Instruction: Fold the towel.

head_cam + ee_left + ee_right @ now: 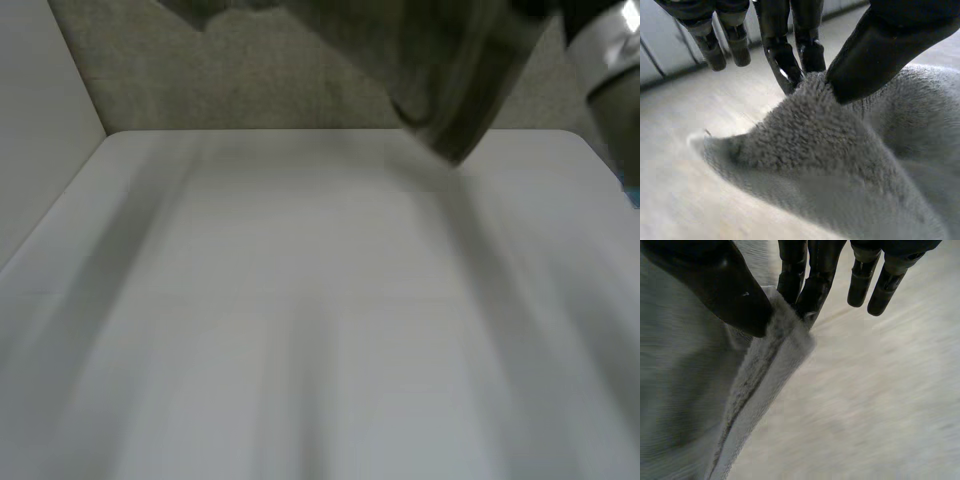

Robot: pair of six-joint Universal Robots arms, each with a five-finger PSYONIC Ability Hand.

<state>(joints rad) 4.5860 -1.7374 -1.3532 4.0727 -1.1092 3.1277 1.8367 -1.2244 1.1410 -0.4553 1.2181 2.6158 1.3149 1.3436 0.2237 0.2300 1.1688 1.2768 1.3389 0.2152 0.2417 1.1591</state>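
Fingers (pixel 785 65) of the left hand (pixel 875 55) press against its thumb, pinching a raised fold of the grey towel (pixel 840 165); its other fingers stay straight, off the cloth. The right hand (pixel 730 295) nips the towel's hemmed edge between thumb and fingers. The towel hangs above the far side of the white bench (pixel 300 300), beside the right arm (pixel 610 50).

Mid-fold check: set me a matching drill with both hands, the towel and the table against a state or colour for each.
1 left hand
2 right hand
3 towel
4 table

a white, flat
b pinches a hemmed edge
c grey, fluffy
d pinches a raised peak of pile

Pairs: 1-d, 2-b, 3-c, 4-a
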